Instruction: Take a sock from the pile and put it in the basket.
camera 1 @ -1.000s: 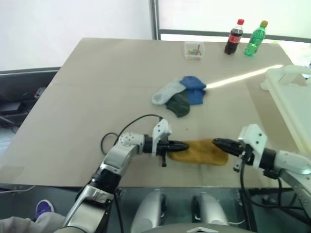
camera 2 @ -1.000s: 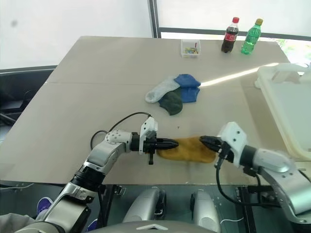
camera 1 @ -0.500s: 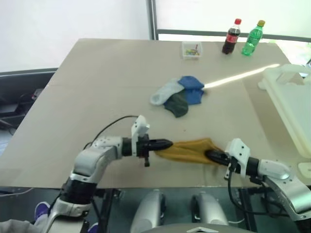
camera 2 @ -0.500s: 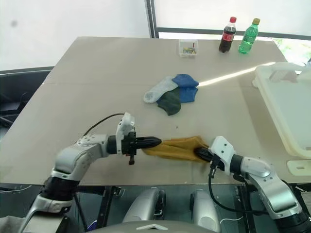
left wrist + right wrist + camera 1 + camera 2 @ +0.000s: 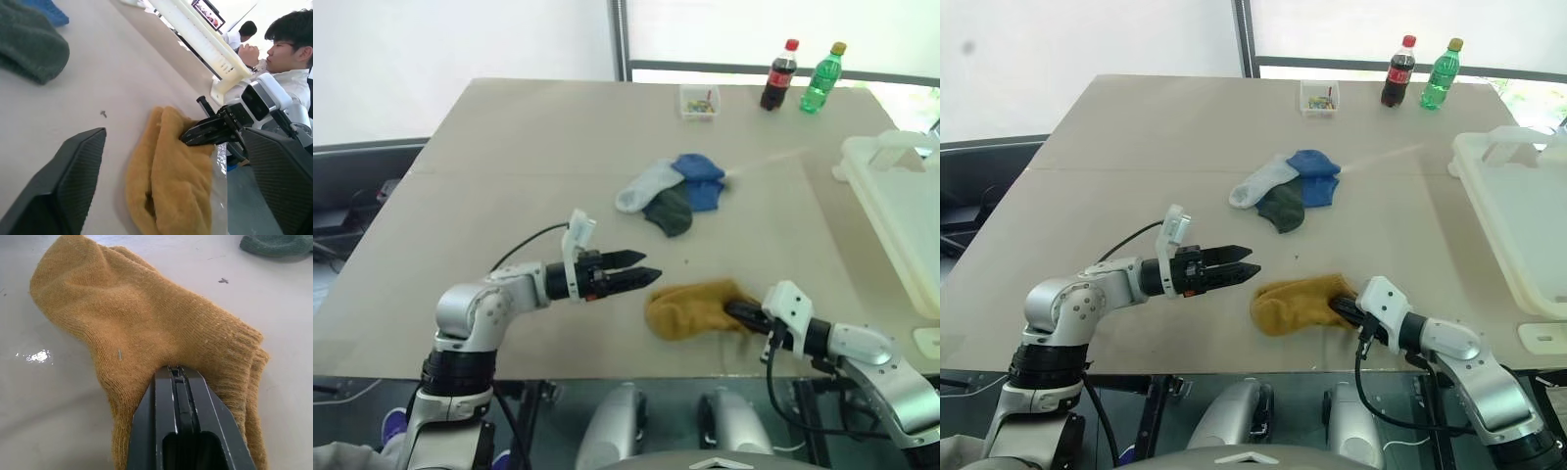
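Near edge of the surface (image 5: 509,147): mustard sock (image 5: 690,306) lies bunched, flat on the top, w/ one end pinched by the right claw (image 5: 739,312), which is clenched on it; right wrist view shows the fingers (image 5: 177,416) closed together w/ sock fabric folded around the tips. Left claw (image 5: 641,268) sits just beside the sock's other end, apart from it, fingers spread wide & released, pointing toward the sock; nothing between them.

Mid surface: the pile (image 5: 674,191), i.e. light grey, dark green & blue socks overlapping, well apart from the mustard one.

Right edge: the basket (image 5: 901,201), white, big rim & moulded handle, running along that side, no sock seen in it.

Far edge: small clear box (image 5: 703,101) w/ small items inside; toward the far right corner a cola bottle (image 5: 780,74) & green bottle (image 5: 823,76), upright, side by side.

Left wrist view: a person (image 5: 288,46) past the basket side.
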